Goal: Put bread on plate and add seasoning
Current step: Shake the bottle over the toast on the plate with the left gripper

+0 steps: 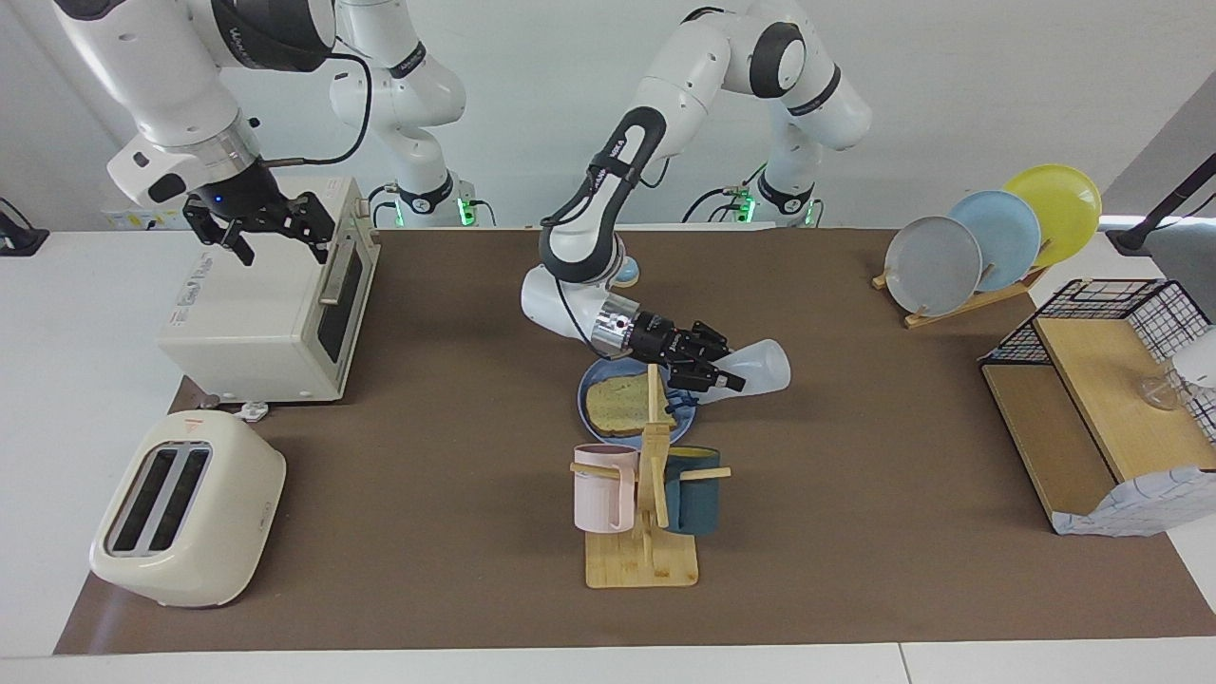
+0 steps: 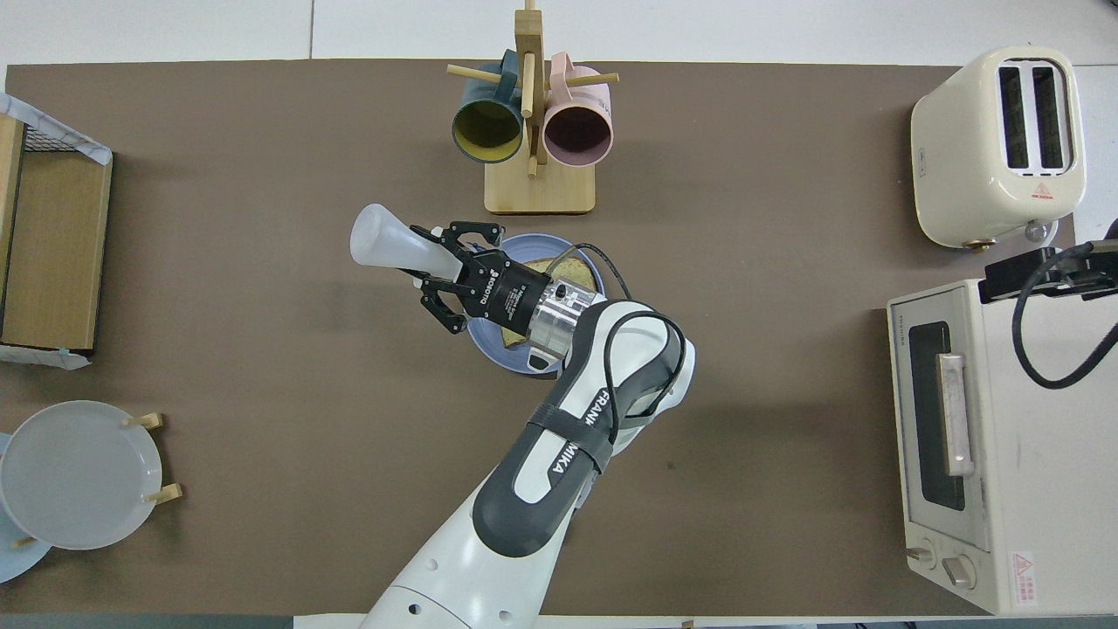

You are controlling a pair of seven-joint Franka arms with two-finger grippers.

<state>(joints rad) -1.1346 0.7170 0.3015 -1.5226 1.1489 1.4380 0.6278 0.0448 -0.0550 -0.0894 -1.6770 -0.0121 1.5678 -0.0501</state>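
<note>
The bread (image 1: 619,408) lies on the blue plate (image 1: 583,400) at the middle of the table, just nearer to the robots than the mug rack. My left gripper (image 1: 711,371) is shut on the neck of the seasoning (image 1: 763,365), a translucent white bottle held nearly on its side. Its dark cap end dips over the plate's edge, and its base points toward the left arm's end. From overhead the seasoning (image 2: 383,247) sticks out of the left gripper (image 2: 434,269), whose wrist covers much of the plate (image 2: 494,348) and the bread (image 2: 569,267). My right gripper (image 1: 281,243) waits open above the toaster oven.
A toaster oven (image 1: 256,313) and a toaster (image 1: 185,508) stand at the right arm's end. The wooden mug rack (image 1: 648,518) holds a pink and a dark blue mug. A plate rack (image 1: 988,237) and a wire shelf (image 1: 1102,399) stand at the left arm's end.
</note>
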